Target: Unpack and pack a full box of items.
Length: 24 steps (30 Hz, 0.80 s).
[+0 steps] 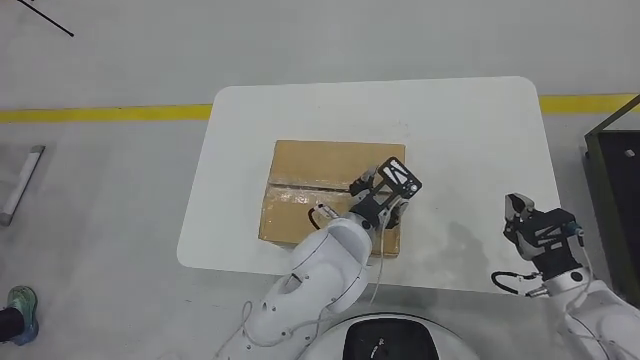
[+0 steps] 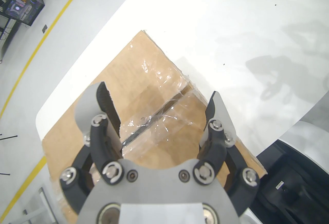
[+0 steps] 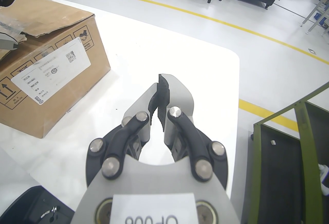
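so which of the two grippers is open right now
The left gripper, over the taped cardboard box, with its jaws spread wide. The right gripper is shut and sits off to the side of the box, over the white table.

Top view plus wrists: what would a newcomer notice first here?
A cardboard box with clear tape along its top seam sits in the middle of the white table. The left gripper hangs directly over that seam, fingers open. The right gripper is off to the box's side above the tabletop, fingers shut.
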Tool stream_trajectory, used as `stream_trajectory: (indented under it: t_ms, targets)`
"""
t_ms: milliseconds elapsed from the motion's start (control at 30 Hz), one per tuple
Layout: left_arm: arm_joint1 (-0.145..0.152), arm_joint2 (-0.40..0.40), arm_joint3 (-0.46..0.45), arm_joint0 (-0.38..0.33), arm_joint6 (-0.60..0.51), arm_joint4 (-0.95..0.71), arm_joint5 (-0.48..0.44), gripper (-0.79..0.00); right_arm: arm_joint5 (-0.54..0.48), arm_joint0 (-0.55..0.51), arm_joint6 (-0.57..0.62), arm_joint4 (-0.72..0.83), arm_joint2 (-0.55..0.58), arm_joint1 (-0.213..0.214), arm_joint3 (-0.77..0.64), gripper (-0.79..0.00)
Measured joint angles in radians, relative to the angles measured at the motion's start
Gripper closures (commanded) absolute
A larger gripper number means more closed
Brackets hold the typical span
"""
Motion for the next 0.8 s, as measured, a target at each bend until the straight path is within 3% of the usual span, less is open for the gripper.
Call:
stream_trajectory:
  t_ms: [167, 300, 400, 500, 700, 800]
  targets:
    - [-0.005, -0.009, -0.005, 0.011, -0.005, 0.009, 0.009, -0.628, -0.002, -0.007, -0.007, -0.005, -0.002, -0.002, 0.001, 0.000]
    - [-0.007, -0.021, -0.013, 0.025, -0.010, 0.021, 0.009, -0.554, -0.001, -0.011, -0.010, -0.007, -0.005, -0.004, 0.002, 0.000]
    - [-0.010, -0.026, -0.018, 0.034, -0.013, 0.027, 0.006, -0.440, -0.003, -0.012, -0.012, -0.009, -0.005, -0.005, 0.003, 0.000]
    - [-0.011, -0.032, -0.022, 0.044, -0.020, 0.034, 0.002, -0.376, -0.003, -0.013, -0.012, -0.009, -0.003, -0.005, 0.003, 0.000]
    - [-0.015, -0.044, -0.032, 0.059, -0.031, 0.048, -0.005, -0.336, -0.004, -0.012, -0.008, -0.009, -0.002, -0.007, 0.004, 0.000]
    - [-0.016, -0.050, -0.036, 0.068, -0.034, 0.052, -0.009, -0.191, -0.006, -0.008, -0.007, -0.011, -0.006, -0.008, 0.004, 0.000]
